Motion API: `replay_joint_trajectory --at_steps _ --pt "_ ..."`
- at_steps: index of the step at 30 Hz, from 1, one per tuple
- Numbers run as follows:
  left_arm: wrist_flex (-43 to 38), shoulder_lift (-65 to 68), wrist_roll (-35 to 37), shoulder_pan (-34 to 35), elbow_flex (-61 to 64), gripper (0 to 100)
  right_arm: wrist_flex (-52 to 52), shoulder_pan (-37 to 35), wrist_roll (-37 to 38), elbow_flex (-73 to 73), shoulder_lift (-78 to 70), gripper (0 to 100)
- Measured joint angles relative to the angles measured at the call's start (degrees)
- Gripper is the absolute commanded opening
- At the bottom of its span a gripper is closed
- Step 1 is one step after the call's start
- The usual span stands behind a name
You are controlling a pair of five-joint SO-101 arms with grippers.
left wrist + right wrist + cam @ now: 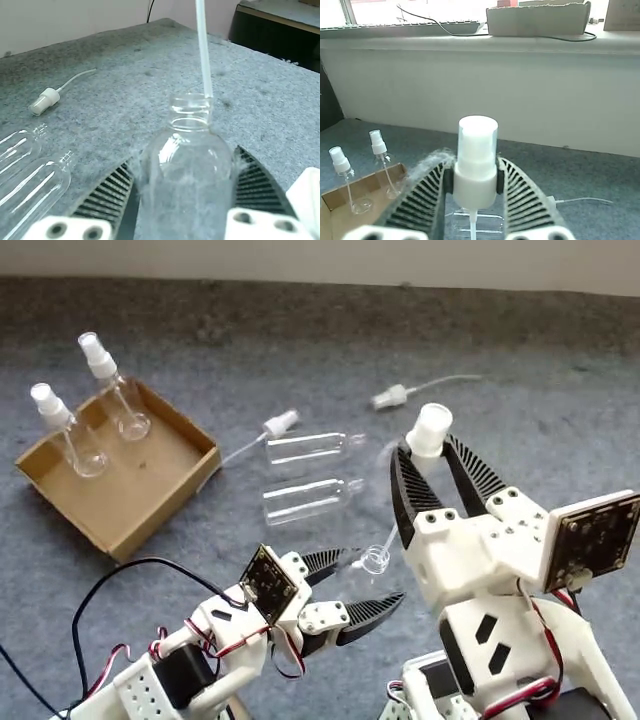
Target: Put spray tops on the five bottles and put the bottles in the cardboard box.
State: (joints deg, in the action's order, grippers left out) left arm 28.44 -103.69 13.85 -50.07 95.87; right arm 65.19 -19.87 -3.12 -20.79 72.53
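Two lying bottles (300, 500) beside the cardboard box (140, 490) — its near half bare

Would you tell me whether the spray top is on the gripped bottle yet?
Off. The right end effector holds the spray top above the bottle; only its tube reaches the open neck.

White spray top (477, 160), grey carpet (500, 340)

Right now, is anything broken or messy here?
Nothing looks broken or spilled. Two topless bottles lie on their sides near the cardboard box, with two loose spray tops beside them. They look unfinished, not damaged.
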Motion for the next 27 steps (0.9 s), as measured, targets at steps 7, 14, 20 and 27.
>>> replay_joint_trajectory --at_steps 7,14,20,27 --pt "0.0 0.0 0.0 0.0 0.0 15 -1.9 0.2 0.0 0.0 0.0 0.6" --pt "0.0 0.0 0.0 0.0 0.0 15 -1.9 0.2 0.1 -2.7 0.0 0.6" --pt "0.0 0.0 0.0 0.0 0.0 15 -1.9 0.2 0.2 -5.5 -0.3 0.6" --pt "0.0 0.0 0.0 0.1 0.0 15 -1.9 -0.7 0.2 -9.5 -0.3 0.6"
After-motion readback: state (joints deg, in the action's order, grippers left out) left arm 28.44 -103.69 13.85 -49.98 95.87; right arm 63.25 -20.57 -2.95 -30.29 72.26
